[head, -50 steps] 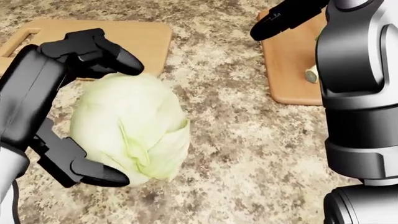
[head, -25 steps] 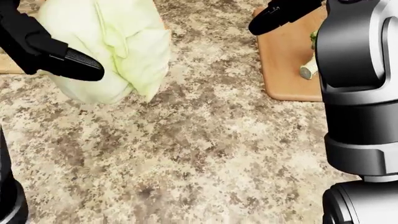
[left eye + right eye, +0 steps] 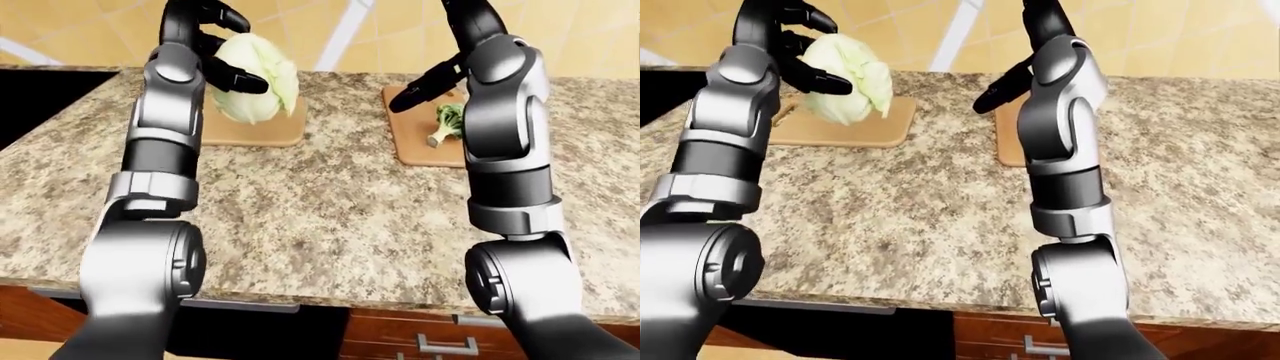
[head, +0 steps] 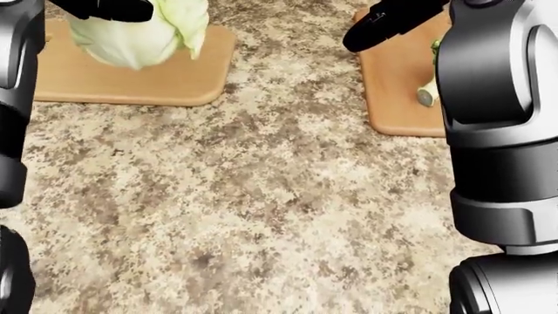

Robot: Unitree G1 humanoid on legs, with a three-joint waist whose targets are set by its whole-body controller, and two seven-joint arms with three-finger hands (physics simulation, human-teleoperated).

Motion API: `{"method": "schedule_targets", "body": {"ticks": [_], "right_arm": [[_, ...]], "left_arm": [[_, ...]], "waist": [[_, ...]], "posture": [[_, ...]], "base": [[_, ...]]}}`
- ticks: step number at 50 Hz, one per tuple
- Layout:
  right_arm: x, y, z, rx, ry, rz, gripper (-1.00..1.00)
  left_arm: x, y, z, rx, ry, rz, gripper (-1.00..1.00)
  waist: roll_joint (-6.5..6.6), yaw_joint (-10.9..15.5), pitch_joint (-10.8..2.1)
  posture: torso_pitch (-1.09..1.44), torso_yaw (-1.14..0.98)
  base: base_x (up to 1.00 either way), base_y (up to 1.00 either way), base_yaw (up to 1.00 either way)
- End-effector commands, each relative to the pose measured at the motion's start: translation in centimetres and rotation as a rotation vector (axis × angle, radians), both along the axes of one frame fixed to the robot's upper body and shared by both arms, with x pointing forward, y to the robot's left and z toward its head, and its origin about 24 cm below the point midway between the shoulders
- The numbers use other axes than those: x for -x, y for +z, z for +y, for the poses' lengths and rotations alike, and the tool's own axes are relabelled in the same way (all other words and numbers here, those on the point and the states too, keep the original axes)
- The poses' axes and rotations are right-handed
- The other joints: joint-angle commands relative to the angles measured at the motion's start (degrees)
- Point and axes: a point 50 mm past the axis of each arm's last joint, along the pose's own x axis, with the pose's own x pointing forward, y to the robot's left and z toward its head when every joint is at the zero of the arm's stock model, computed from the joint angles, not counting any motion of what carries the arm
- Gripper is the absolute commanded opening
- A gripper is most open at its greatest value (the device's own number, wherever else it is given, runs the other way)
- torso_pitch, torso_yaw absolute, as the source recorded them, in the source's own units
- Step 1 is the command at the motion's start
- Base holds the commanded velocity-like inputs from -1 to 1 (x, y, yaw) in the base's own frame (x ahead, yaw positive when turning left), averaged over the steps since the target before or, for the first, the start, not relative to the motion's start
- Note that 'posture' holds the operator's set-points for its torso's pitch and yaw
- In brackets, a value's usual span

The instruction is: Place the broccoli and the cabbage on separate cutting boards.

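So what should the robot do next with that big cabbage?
Probably lower it and let go. The left hand holds the pale green cabbage above the bare tan wooden cutting board; the green broccoli already lies on the other wooden board.

Left hand raised, fingers closed in a grasp; right hand raised, thumb and fingers extended.
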Motion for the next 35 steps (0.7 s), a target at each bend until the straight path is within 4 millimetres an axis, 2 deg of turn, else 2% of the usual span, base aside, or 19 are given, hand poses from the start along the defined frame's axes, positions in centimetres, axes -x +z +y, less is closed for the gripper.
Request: {"method": "schedule_targets", "body": {"ticks": [1,7,19,35], "right_arm": [[0.7,2.2,0.1,0.014,0.001,-0.096,1.0],[0.6,2.0,0.1,0.013,0.004,-0.093,1.0],[0.4,1.6,0.1,0.014,0.003,-0.088,1.0],[0.5,1.7,-0.1,0.014,-0.001,-0.089,1.0]], "left_arm": [[0.4,3.0,-0.2,-0.011,0.011,-0.158,-1.0],[-0.3,1.4,0.5,0.002,0.052,-0.161,-1.0],[-0.5,0.2,0.6,0.042,0.085,-0.192,-1.0],[-0.7,-1.7,0.5,0.0,0.103,-0.167,-1.0]], "waist": [[0.09,0.0,-2.08],[0.22,-0.2,-2.4],[0.51,-0.4,-2.5],[0.66,-0.5,-2.59]], "posture": [[0.0,0.0],[0.0,0.0],[0.0,0.0],[0.0,0.0]], "base": [[0.0,0.0,0.0],[0.0,0.0,0.0],[0.0,0.0,0.0],[0.0,0.0,0.0]]}}
